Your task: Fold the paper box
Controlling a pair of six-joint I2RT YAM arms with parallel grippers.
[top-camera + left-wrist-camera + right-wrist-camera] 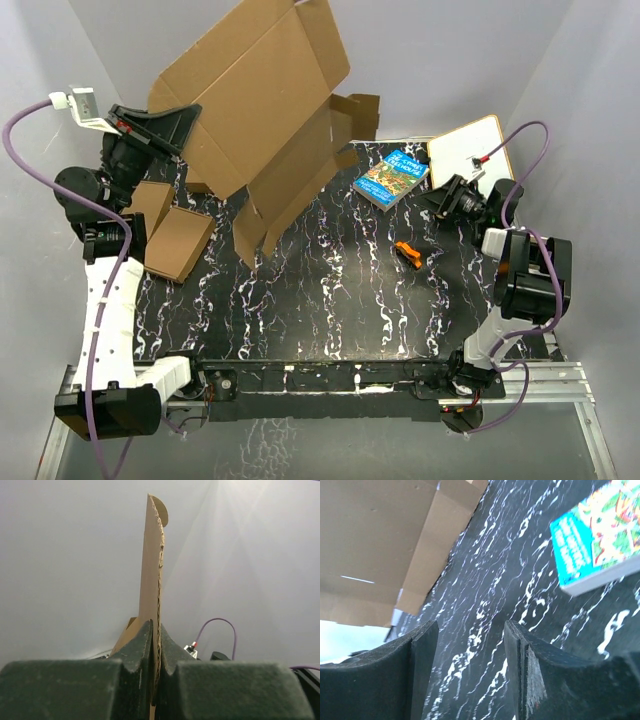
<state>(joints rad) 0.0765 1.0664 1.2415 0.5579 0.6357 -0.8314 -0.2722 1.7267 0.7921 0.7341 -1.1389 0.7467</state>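
The paper box (258,95), a large brown die-cut cardboard sheet with flaps, is lifted and tilted up over the back left of the black marbled table (330,310). My left gripper (178,118) is shut on its left edge. In the left wrist view the cardboard (151,570) stands edge-on, clamped between the fingers of the left gripper (155,635). My right gripper (442,197) hovers open at the right, near the blue book, with nothing between its fingers (425,645). The right wrist view shows the box's panels (380,545) at upper left.
Two smaller folded brown boxes (178,243) lie at the left edge beside the left arm. A blue book (391,178) lies at the back right, also in the right wrist view (600,535). A small orange object (407,254) lies right of centre. A white board (470,148) sits in the far right corner.
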